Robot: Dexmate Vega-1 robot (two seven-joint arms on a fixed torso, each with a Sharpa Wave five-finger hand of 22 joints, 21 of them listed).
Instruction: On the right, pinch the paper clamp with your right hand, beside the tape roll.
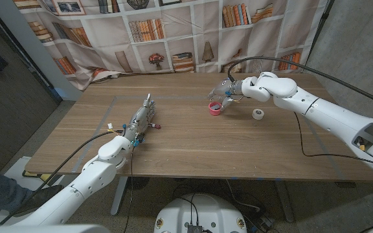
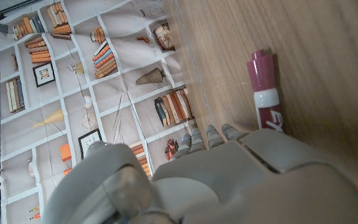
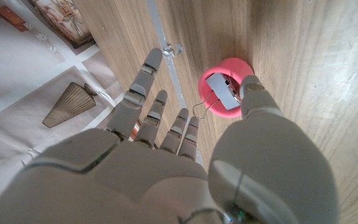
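The paper clamp (image 3: 221, 91), a silver piece with thin wire handles, sits on a pink round thing (image 3: 236, 67) (image 1: 215, 108) on the table's right half. My right hand (image 1: 223, 90) (image 3: 166, 124) hovers just behind and above it with its fingers stretched out and apart. The thumb tip (image 3: 252, 88) is close beside the clamp; I cannot tell whether it touches. Nothing is held between thumb and fingers. A white tape roll (image 1: 258, 114) lies to the right of the pink thing. My left hand (image 1: 141, 120) hovers with fingers extended over the left half, holding nothing.
A marker with a maroon cap (image 2: 265, 93) (image 1: 151, 126) lies right beside my left hand. A bookshelf-print curtain (image 1: 173, 32) hangs behind the table's far edge. A black cable (image 1: 316, 65) arcs over my right arm.
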